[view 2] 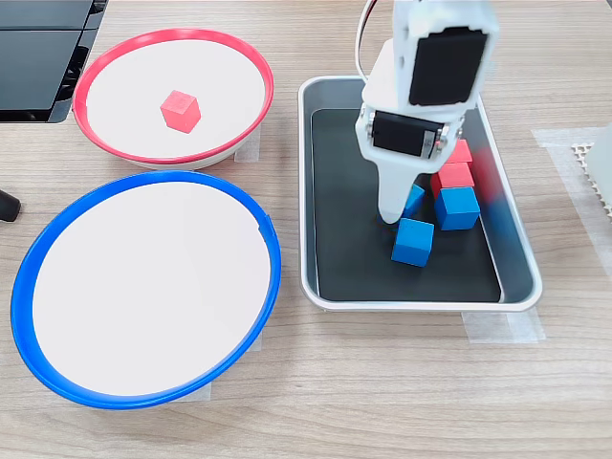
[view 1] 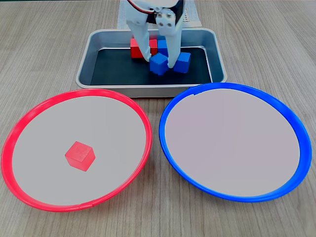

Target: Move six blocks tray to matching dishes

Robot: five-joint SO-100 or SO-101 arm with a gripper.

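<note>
The silver tray (view 1: 148,90) (view 2: 402,304) holds several blocks. My gripper (view 1: 160,62) (view 2: 402,208) reaches down into it, fingers pressed on both sides of a tilted blue block (view 1: 159,64) (view 2: 417,199). A second blue block (view 1: 183,62) (view 2: 413,241) lies beside it, and a third (view 1: 161,45) (view 2: 457,207) sits further back, partly hidden in one fixed view. Two red blocks (view 1: 138,48) (view 2: 453,176) sit at the tray's back. One red block (view 1: 79,155) (view 2: 181,110) rests in the red-rimmed dish (view 1: 113,123) (view 2: 225,91). The blue-rimmed dish (view 1: 237,143) (view 2: 143,287) holds nothing.
Both dishes stand side by side on the wooden table, close to the tray's long side. A black device (view 2: 43,48) sits beyond the red dish, and a pale perforated plate (view 2: 598,172) lies past the tray's far side. The arm's body (view 2: 430,76) hangs over the tray.
</note>
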